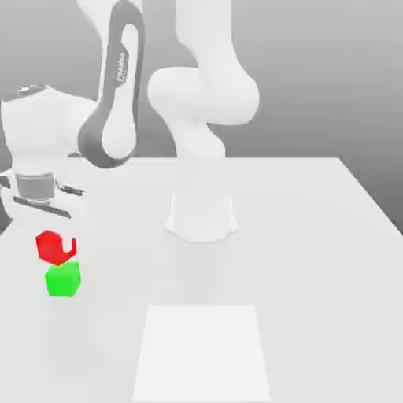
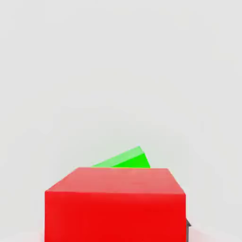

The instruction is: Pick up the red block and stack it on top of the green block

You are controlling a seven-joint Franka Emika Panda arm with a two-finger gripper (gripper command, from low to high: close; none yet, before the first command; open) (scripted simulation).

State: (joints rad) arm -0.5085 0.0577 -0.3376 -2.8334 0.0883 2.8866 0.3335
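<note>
The red block (image 1: pixel 53 247) hangs off the worktop (image 1: pixel 315 236), clamped between the fingers of the gripper (image 1: pixel 57 250) so it can be carried rather than pushed. It sits just above the green block (image 1: pixel 63 279), which rests on the worktop near the exterior view's left edge. In the hand view the red block (image 2: pixel 116 203) covers most of the green block (image 2: pixel 125 159), suggesting the alignment for stacking is close but not yet exact.

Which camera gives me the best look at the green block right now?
The exterior view: the green block shows almost whole on the table, with the red block just above it in the shut hand. In the hand view, just a green sliver peeks from behind the red block.
</note>
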